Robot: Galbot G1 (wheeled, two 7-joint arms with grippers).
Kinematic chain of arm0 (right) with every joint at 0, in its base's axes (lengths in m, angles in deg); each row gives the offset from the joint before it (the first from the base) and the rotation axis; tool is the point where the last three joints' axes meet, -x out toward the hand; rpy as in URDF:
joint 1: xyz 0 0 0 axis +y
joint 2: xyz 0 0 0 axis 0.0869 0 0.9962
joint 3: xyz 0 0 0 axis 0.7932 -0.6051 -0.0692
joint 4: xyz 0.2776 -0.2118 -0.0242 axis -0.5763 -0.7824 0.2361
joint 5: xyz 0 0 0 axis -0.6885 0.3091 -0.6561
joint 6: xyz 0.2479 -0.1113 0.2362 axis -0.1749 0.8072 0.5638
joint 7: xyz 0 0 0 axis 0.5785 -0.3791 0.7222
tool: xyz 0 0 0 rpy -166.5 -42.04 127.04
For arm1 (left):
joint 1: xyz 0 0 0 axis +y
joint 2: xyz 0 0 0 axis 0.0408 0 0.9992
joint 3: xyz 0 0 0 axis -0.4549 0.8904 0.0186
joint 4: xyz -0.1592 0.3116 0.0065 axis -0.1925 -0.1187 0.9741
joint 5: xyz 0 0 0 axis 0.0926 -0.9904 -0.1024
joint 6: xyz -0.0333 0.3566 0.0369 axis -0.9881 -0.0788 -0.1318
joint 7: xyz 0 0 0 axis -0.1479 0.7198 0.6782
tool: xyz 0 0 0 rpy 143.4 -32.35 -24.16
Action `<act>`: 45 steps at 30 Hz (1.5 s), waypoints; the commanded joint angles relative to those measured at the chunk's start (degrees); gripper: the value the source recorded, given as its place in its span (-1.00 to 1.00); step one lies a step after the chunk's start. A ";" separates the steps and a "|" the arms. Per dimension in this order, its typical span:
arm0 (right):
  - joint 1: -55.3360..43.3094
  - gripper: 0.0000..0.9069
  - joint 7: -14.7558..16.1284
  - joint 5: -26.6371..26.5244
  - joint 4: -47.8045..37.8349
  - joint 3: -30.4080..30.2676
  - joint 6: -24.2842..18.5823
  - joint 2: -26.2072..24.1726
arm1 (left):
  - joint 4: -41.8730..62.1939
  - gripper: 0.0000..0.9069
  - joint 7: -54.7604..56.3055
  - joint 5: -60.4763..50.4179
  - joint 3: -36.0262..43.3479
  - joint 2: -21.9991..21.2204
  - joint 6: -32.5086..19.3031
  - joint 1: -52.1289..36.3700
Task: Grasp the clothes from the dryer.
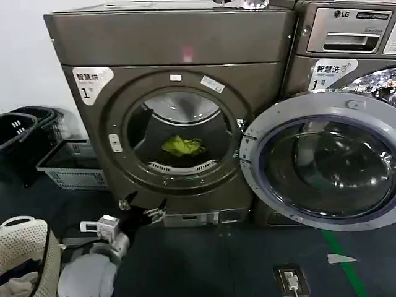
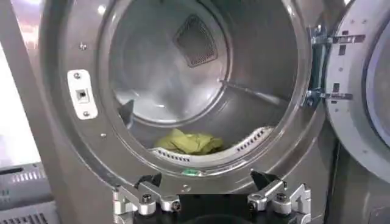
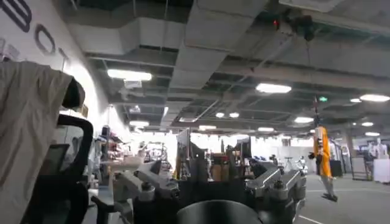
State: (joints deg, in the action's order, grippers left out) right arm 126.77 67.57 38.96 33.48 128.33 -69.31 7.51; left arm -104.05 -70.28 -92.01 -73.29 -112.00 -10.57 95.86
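Nearest the head camera, at the lower left, a cream laundry basket [image 1: 25,247] stands on the dark floor with pale and dark fabric showing at its mouth. Just right of it, the left arm reaches forward and ends in the left gripper [image 1: 143,209], low in front of the dryer [image 1: 167,43], below the porthole rim. Its jaws stand wide apart and hold nothing; in the left wrist view the two fingers [image 2: 146,184] are spread, pointing at the drum opening.

Further back on the left, a dark basket [image 1: 21,127] and a grey crate [image 1: 74,166] sit by the wall; what they hold cannot be told.

The dryer's round opening is uncovered. Inside the drum, the clothes [image 1: 182,146] lie as a small yellow-green wad on the drum floor, just behind the front lip [image 2: 189,142], apart from the gripper.

To the right, the door [image 1: 328,161] hangs swung open in front of the LG machine [image 1: 346,31].

The right gripper [image 3: 210,182] points away into a room with ceiling lights, jaws apart, holding nothing.
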 commanded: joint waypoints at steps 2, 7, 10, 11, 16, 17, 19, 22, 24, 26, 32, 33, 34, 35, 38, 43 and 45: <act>0.12 1.00 0.05 -0.18 -0.05 0.29 0.03 0.02 | 0.14 1.00 1.06 0.41 -0.14 0.01 2.81 0.07; 0.20 1.00 0.13 -0.16 -0.15 0.34 -0.11 0.27 | 0.45 1.00 1.05 0.53 -0.09 -0.02 2.81 -0.01; 0.13 1.00 0.09 -0.16 -0.19 0.38 -0.11 0.37 | 0.54 1.00 1.03 0.54 0.04 -0.09 2.81 -0.14; 0.11 1.00 0.01 -0.18 -0.18 0.34 -0.29 0.40 | 0.57 1.00 1.01 0.55 0.03 -0.10 2.81 -0.17; 0.33 1.00 -0.46 -0.55 -1.35 0.76 -2.10 0.30 | 0.55 1.00 1.06 0.52 0.01 -0.07 2.81 -0.31; 0.40 1.00 -0.46 -0.50 -1.59 0.81 -2.34 0.34 | 0.59 1.00 1.05 0.52 -0.06 -0.06 2.81 -0.36; 0.38 1.00 -0.80 -0.67 -1.69 0.82 -2.75 0.45 | 0.72 1.00 1.15 0.46 -0.05 -0.09 2.81 -0.41; 0.32 1.00 -1.19 -1.92 -1.58 0.98 -2.58 0.47 | 0.71 1.00 1.58 0.53 -0.04 -0.28 2.81 -0.42; 0.33 1.00 -1.39 -2.54 -1.62 1.19 -2.67 0.44 | 0.51 1.00 1.88 0.06 -0.05 -0.41 2.81 -0.39; 0.33 1.00 -1.47 -3.11 -1.59 1.23 -2.90 0.41 | 0.38 1.00 1.93 0.16 -0.22 -0.42 2.81 -0.33; 0.34 1.00 -1.46 -3.47 -1.57 1.17 -3.40 0.50 | 0.54 1.00 1.75 0.41 -0.53 -0.36 2.81 -0.22; 0.36 1.00 -1.50 -3.50 -1.57 1.19 -3.44 0.50 | 0.61 1.00 1.77 0.40 -0.53 -0.37 2.81 -0.25; 0.37 1.00 -1.63 -3.73 -1.51 1.18 -3.35 0.50 | 0.68 1.00 1.75 0.40 -0.53 -0.38 2.81 -0.31; 0.36 1.00 -1.75 -4.09 -1.42 1.21 -3.12 0.53 | 0.74 1.00 1.73 0.41 -0.51 -0.45 2.81 -0.36; 0.37 1.00 -1.67 -4.57 -1.40 1.28 -3.01 0.53 | 0.86 1.00 1.64 0.30 -0.28 -0.59 2.81 -0.50; 0.30 1.00 -1.73 -4.52 -1.65 1.18 -3.24 0.54 | 1.23 1.00 1.67 0.19 -0.35 -0.48 2.81 -0.80; 0.23 1.00 -1.76 -4.51 -1.65 1.06 -3.26 0.50 | 1.28 1.00 1.69 0.53 -0.43 -0.45 2.81 -0.80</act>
State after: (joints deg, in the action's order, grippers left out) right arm 127.00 65.90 34.87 31.83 129.45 -72.47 8.10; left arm -102.84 -68.60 -91.75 -73.64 -112.50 -10.57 95.11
